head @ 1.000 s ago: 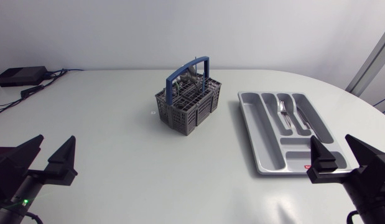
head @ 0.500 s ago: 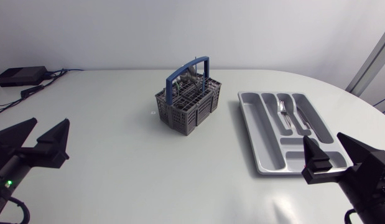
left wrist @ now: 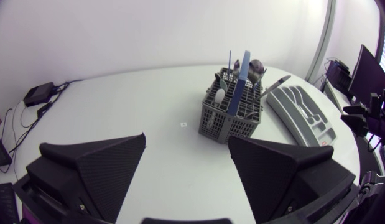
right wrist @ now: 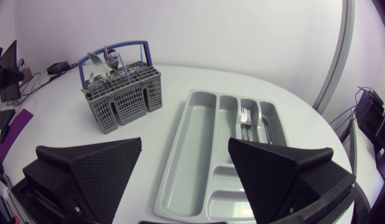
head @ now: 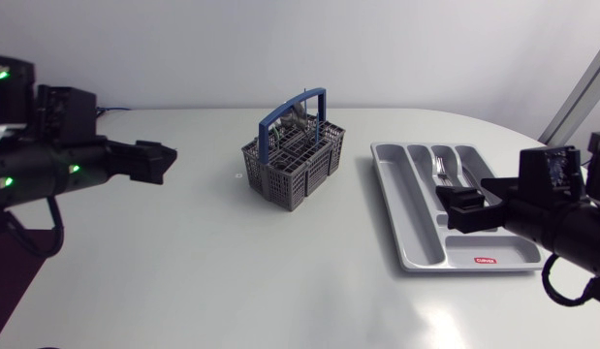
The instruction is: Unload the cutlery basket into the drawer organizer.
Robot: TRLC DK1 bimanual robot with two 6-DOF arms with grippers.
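the left arm [head: 47, 165] is held up off the tabletop [head: 232, 262], its forearm level and pointed at the cutlery basket [head: 295, 160], with the tip well short of it. the left fingers [left wrist: 99, 168] stand wide apart with nothing between them. the basket sits ahead of the gap, well clear of both tips.

the right arm [head: 561, 218] is on the opposite side of the basket, also raised and roughly level. the right fingers [right wrist: 86, 168] are spread open too, gripping nothing. they hang over the near end of the drawer organizer [head: 413, 208], which runs away ahead of and beneath them.

the organizer lies near the basket on the right arm's side, with a strip of bare tabletop between the two. a fork [right wrist: 245, 118] lies in one of its long compartments. the grey basket stands upright in the middle, a blue handle [head: 298, 102] arched over it and cutlery [left wrist: 257, 67] poking up out of its compartments. a small mark [head: 238, 176] shows on the tabletop just beside the basket, on the left arm's side.
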